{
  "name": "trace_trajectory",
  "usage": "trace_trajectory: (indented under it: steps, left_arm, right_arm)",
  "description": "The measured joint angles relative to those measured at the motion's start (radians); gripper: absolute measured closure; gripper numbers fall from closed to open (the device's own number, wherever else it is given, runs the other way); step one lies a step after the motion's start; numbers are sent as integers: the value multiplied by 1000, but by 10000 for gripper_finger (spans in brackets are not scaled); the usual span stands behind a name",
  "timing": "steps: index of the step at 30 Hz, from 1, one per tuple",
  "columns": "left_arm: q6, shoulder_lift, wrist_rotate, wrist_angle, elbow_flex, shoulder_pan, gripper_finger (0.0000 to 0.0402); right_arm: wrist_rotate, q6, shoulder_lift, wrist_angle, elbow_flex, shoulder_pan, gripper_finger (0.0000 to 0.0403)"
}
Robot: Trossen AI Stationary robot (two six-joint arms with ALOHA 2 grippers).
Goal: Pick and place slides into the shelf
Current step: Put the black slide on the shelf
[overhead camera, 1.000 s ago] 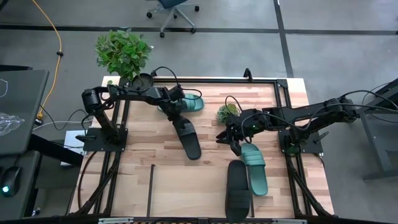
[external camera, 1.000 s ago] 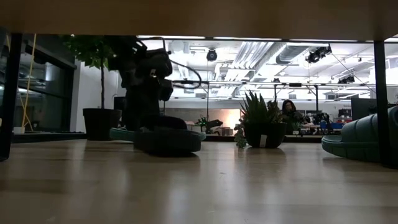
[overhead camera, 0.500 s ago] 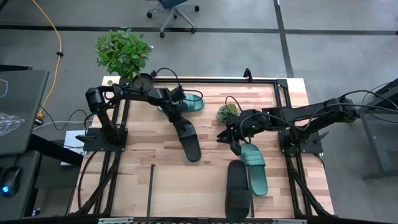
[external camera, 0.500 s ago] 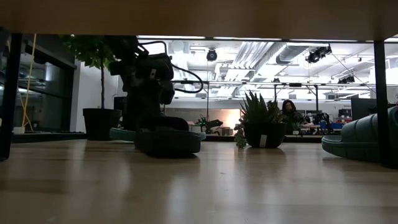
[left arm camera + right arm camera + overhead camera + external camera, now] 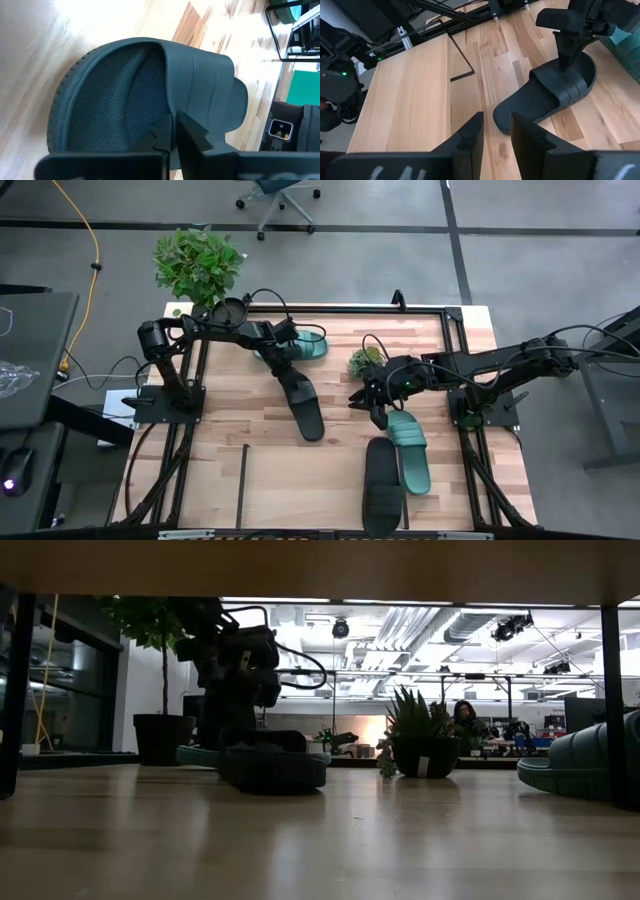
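Basically static since 0.5 s ago: left gripper has just pinched shut on black slide's strap, no lift yet. Right gripper slightly parted, empty, hovering.

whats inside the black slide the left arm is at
The left pincer has its fingers shut on the strap edge of the black slide. Inside, only the textured footbed under the strap shows; the toe end beneath the strap is covered, so whether anything lies there cannot be seen.
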Motion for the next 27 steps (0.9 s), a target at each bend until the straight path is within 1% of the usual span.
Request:
trace_trajectory:
  steps: [3,6,11,15,17,23,27]
  left_arm:
    - [0,0,0,0,0,0,389]
    - [-1,0,2,1,0,0,391]
    - [-12,-4,57,0,0,0,396]
    - [-12,-30,63,3,0,-9,398]
    - [-12,-53,55,4,0,-10,398]
    - [-12,-140,-10,-1,5,-8,399]
    - [-15,-202,-49,0,33,-8,399]
  right_arm:
    - [0,1,0,0,0,0,318]
    - [0,9,0,0,0,0,318]
    - [-5,19,0,0,0,0,318]
    - [-5,20,0,1,0,0,318]
    - [-5,23,0,1,0,0,318]
    - [-7,30,0,1,0,1,318]
    - [-7,43,0,2,0,0,318]
